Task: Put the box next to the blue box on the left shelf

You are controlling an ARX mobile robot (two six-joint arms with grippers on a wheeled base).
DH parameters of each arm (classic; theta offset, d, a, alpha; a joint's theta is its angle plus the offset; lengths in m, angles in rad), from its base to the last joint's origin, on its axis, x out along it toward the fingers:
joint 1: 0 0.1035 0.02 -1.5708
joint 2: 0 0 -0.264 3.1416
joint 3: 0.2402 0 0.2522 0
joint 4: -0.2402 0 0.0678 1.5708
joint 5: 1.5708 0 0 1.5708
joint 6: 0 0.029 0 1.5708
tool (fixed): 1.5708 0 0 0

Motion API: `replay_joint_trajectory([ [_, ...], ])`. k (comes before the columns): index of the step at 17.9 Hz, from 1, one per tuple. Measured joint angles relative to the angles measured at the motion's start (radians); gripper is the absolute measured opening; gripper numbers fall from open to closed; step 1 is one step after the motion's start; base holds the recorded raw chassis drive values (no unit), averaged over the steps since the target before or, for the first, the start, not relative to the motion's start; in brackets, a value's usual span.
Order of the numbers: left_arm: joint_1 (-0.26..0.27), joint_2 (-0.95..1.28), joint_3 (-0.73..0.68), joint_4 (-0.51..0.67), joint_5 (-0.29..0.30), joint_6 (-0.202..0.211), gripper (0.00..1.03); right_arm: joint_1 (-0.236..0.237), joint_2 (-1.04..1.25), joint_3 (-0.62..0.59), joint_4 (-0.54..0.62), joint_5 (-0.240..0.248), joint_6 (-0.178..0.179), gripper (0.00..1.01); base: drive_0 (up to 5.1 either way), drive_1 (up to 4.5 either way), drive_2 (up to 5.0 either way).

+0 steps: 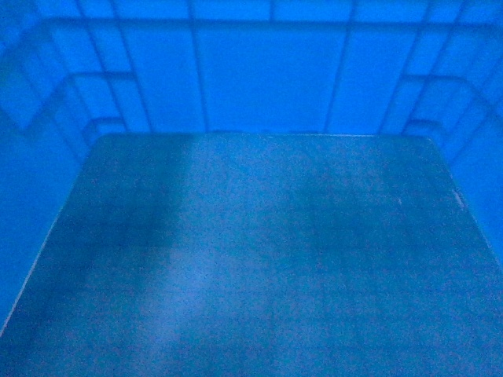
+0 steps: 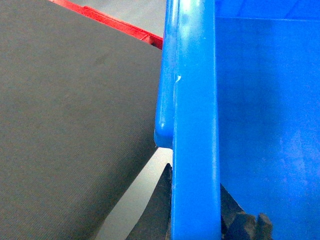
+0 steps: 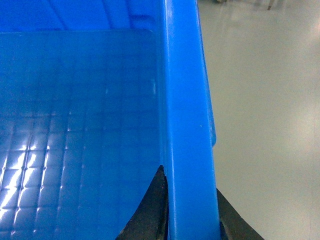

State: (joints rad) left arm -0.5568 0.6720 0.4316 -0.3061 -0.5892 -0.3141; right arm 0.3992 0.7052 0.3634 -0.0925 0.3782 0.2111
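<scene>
The box [image 1: 259, 259] fills the whole head view: only its inside shows, a dull blue floor with a faint grid pattern and, behind it, the ribbed inner walls with stepped corners. It is held up close in front of the robot, between the two arms, and what is below it cannot be seen from this view.

In the left wrist view, the thick rim of the box runs up through the middle of the picture. To the left of the rim there is a large dark grey surface [image 2: 65, 130] with a fine woven texture, and behind it a red edge [image 2: 107, 21]. A strip of pale floor [image 2: 132, 195] shows between the grey surface and the box.

In the right wrist view, the glossy floor of the box with its embossed squares lies on the left of the rim, and pale grey floor [image 3: 265, 115] lies on the right.

The left claw [image 2: 196, 210] is clamped on the rim of the box, one black finger on each side of it. The right claw [image 3: 192, 210] grips the opposite rim in the same way.
</scene>
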Motion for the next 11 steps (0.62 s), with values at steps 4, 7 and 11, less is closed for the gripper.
replay_joint_trajectory([
  [4,0.000,0.000,0.000,0.000,0.000,0.000,0.09,0.000,0.000,0.000,0.000,0.000,0.000,0.10,-1.5,-1.47,-1.5],
  [7,0.000,0.000,0.000,0.000,0.000,0.000,0.09,0.000,0.000,0.000,0.000,0.000,0.000,0.10,-1.5,-1.47,-1.5],
  [11,0.000,0.000,0.000,0.000,0.000,0.000,0.09,0.000,0.000,0.000,0.000,0.000,0.000,0.10,-1.5,-1.47,-1.5],
])
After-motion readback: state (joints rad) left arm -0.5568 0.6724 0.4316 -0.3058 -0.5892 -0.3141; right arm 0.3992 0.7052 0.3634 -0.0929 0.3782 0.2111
